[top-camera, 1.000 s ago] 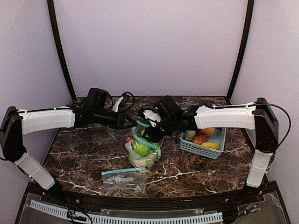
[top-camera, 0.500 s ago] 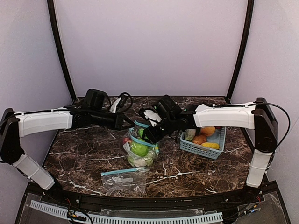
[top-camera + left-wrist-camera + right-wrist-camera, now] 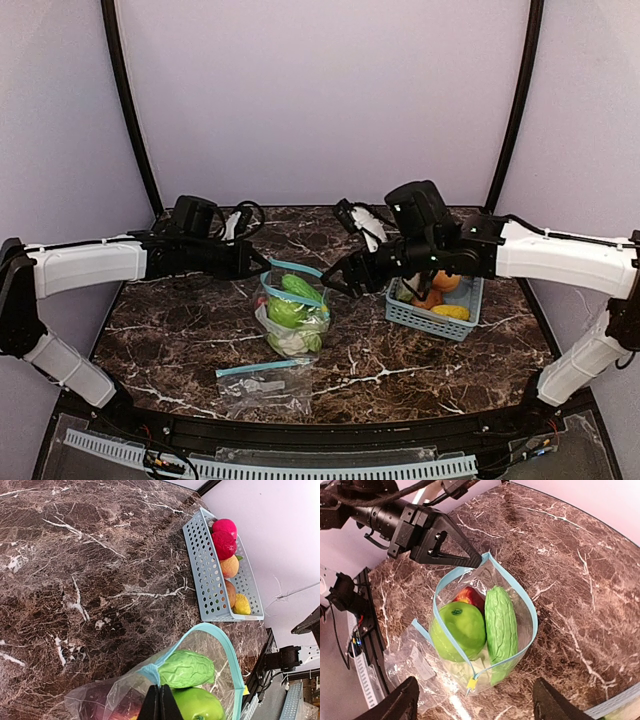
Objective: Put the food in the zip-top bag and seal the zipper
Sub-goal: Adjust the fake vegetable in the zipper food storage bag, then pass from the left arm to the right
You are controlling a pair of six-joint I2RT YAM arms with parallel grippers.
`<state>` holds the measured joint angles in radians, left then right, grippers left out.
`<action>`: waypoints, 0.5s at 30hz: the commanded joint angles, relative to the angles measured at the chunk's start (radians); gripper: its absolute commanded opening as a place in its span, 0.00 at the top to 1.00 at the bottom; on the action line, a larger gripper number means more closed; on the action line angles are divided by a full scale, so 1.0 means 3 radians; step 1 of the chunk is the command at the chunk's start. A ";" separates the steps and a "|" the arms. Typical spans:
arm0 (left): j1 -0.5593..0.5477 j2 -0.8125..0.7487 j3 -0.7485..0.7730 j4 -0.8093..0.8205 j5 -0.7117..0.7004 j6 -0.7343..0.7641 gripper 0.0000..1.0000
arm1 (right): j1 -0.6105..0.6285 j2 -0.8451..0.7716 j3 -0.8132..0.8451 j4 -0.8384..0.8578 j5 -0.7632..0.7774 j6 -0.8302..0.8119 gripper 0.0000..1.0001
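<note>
- Dark marbled desk point(image 3: 180, 330) lies hard and glossy under everything; any round piece dropped on it would likely roll.
- Our left claw point(image 3: 262, 267) is closed on the rim of the bag point(image 3: 532, 615). That single pinch on thin, slick film could slip, and the mouth would sag.
- Inside the bag sit a smooth green apple point(image 3: 457, 630), a red apple point(image 3: 469, 596) behind it and a bumpy green gourd point(image 3: 501, 620). They lean on the clear wall, and their weight might topple the bag.
- Our right claw point(image 3: 343, 282) hangs open and empty near the bag's right side.
- More food point(image 3: 445, 283) sits in the slotted blue basket point(image 3: 425, 320): rounded, shiny pieces that may squirt out of a grip or catch the teal zipper strip.
</note>
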<state>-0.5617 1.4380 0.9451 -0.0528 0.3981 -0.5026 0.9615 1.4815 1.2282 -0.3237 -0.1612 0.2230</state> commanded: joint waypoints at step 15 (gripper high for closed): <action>0.0012 -0.0156 -0.0083 0.0047 -0.0051 -0.0102 0.99 | 0.0265 -0.0024 -0.0858 0.0833 0.0186 0.0630 0.62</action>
<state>-0.5617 1.4250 0.9321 -0.0448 0.3840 -0.5320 1.0161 1.4357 0.9531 -0.1341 -0.1291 0.3859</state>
